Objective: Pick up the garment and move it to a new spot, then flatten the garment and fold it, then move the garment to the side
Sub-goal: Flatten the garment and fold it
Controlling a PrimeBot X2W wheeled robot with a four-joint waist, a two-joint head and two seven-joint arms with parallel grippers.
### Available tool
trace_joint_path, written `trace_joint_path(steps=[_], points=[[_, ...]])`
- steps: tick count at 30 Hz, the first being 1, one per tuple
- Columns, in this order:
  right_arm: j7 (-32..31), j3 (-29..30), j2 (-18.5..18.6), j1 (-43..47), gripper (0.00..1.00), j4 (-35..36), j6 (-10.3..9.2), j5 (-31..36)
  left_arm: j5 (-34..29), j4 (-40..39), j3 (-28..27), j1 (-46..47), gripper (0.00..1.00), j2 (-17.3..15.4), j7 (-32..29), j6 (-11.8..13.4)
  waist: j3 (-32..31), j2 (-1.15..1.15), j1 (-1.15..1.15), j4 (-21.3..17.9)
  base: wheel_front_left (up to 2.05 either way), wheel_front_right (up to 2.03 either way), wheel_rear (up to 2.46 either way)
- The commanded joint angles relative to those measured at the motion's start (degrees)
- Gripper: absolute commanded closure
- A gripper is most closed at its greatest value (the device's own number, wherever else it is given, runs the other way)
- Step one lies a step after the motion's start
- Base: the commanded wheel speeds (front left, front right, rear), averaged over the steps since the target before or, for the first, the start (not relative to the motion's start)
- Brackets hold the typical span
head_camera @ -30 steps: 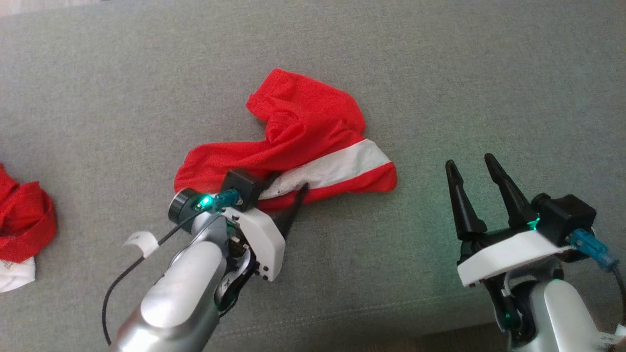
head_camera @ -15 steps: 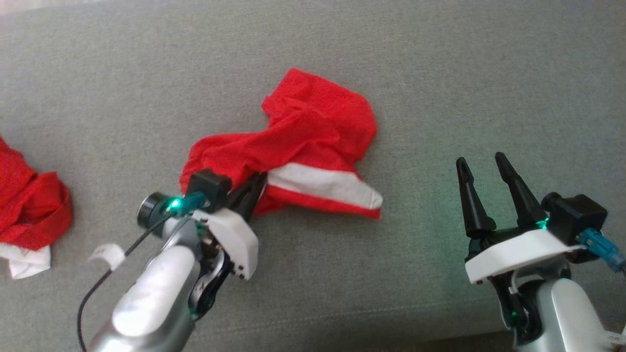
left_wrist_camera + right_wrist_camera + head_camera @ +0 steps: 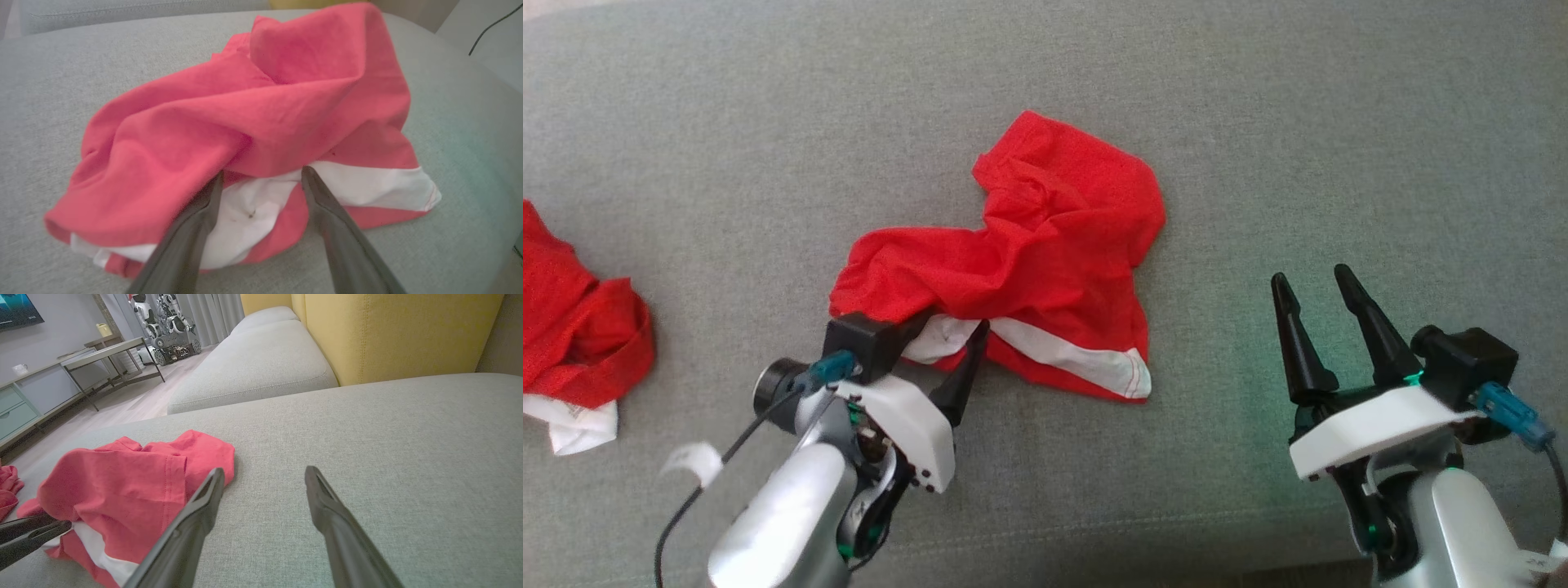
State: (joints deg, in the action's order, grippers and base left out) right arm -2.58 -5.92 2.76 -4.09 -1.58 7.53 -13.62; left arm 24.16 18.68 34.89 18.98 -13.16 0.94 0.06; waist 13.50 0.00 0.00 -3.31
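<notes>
At 9 o'clock in the head view, a second red cloth (image 3: 580,343) with a white edge lies bunched on the grey couch (image 3: 1339,122), well apart from everything else. At 7 o'clock the left gripper (image 3: 952,327) reaches up toward 1 o'clock, its tips at the near edge of the garment (image 3: 1045,253). The garment is red with a white band and lies crumpled at the middle of the couch. One lobe spreads toward 12 o'clock and another toward 9 o'clock, and the white band runs along its near hem from 7 to 5 o'clock. In the left wrist view the left gripper (image 3: 262,175) has its fingers apart, clamped on nothing. Both tips meet the lip of a red fold of the garment (image 3: 245,118), and the white band lies between and under them. I cannot tell whether the tips press on the cloth. A small dark mark sits on the white band between the fingers. At 4 o'clock in the head view the right gripper (image 3: 1310,274) stands over bare couch, well apart from the garment, fingers spread and pointing toward 12 o'clock, with nothing between them. In the right wrist view the right gripper (image 3: 264,469) has its tips over the grey cushion, and the garment (image 3: 122,486) lies at 9 o'clock, just beside the left finger. A yellow backrest (image 3: 388,335) rises at 1 o'clock, and a table (image 3: 106,351) stands at 10 o'clock.
</notes>
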Motion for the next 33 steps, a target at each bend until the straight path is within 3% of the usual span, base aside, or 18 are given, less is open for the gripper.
trace_joint_path(steps=[1, 9, 17, 22, 33], points=[[0.19, -1.37, 0.11, -1.83, 0.00, 1.83, -0.04, -0.30, 0.40, -2.30, -2.38, 0.51, 0.00, -0.61, 1.23, 0.25, -0.19, 0.00, 0.00, 0.10, 0.00, 0.00, 0.00], [0.10, -0.98, 0.11, -2.10, 0.00, 2.45, -0.04, 0.85, 2.24, -8.55, -5.37, -4.05, 0.00, -0.85, 7.48, 2.49, -1.91, 0.00, 0.00, 1.39, 0.00, 0.00, 0.00], [-0.16, -0.18, 0.11, -1.28, 0.00, 3.38, -0.04, 1.92, 1.84, -13.43, -12.44, -8.48, 0.00, -2.85, 12.58, 9.23, -3.97, 0.00, 0.00, 3.37, 0.00, 0.00, 0.00], [-0.47, 0.07, 0.11, -0.19, 0.00, 3.66, -0.04, 2.54, 1.65, -14.14, -16.08, -11.24, 0.00, -4.75, 13.36, 11.73, -5.62, 0.00, 0.00, 4.13, 0.00, 0.00, 0.00], [-1.23, 0.26, 0.11, 1.82, 0.00, 3.94, -0.04, 2.95, 1.62, -15.04, -17.26, -14.17, 0.00, -5.70, 13.67, 12.67, -7.27, 0.00, 0.00, 4.83, 0.00, 0.00, 0.00]])
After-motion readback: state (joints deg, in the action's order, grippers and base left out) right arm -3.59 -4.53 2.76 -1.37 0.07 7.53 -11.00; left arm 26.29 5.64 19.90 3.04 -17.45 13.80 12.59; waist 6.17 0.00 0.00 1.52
